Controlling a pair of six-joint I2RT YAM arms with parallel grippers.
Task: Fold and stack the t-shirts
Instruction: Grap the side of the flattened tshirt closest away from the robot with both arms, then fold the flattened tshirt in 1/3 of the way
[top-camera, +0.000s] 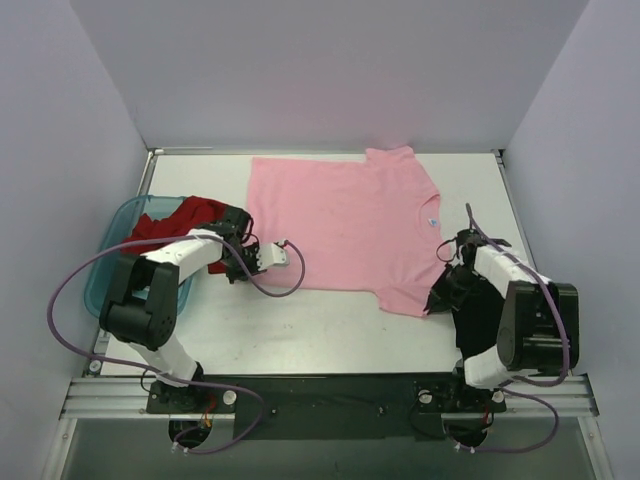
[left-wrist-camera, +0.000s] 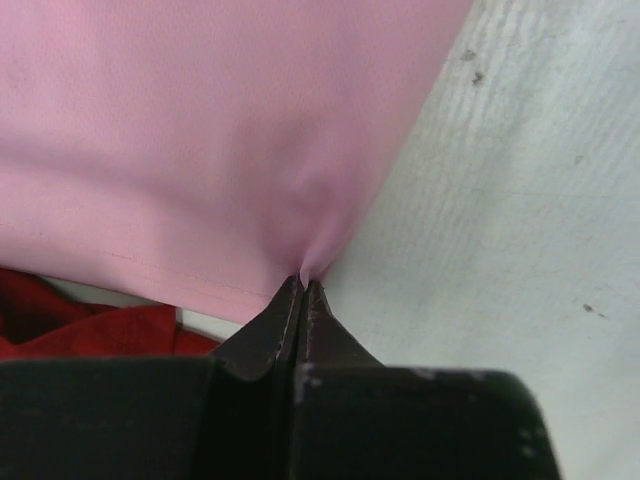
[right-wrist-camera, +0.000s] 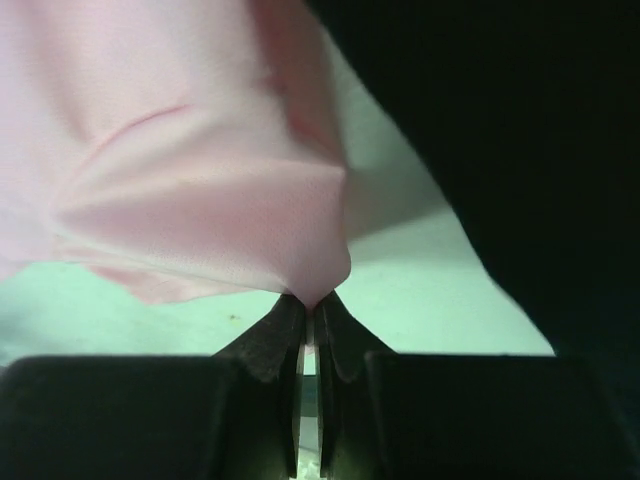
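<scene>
A light pink t-shirt (top-camera: 340, 225) lies spread flat across the middle of the table. My left gripper (top-camera: 252, 262) is at its near left hem corner. In the left wrist view the left gripper (left-wrist-camera: 303, 285) is shut, pinching a small peak of the pink cloth (left-wrist-camera: 200, 140). My right gripper (top-camera: 440, 290) is at the near right sleeve. The right wrist view shows the right gripper (right-wrist-camera: 312, 305) shut on a fold of the pink sleeve (right-wrist-camera: 200, 200). A dark red t-shirt (top-camera: 178, 215) lies crumpled in the bin and also shows as the red t-shirt (left-wrist-camera: 80, 325).
A translucent teal bin (top-camera: 108, 272) stands at the left edge of the table, beside the left arm. White walls close in the table on three sides. A large dark shape (right-wrist-camera: 500, 130) fills the upper right of the right wrist view; I cannot tell what it is.
</scene>
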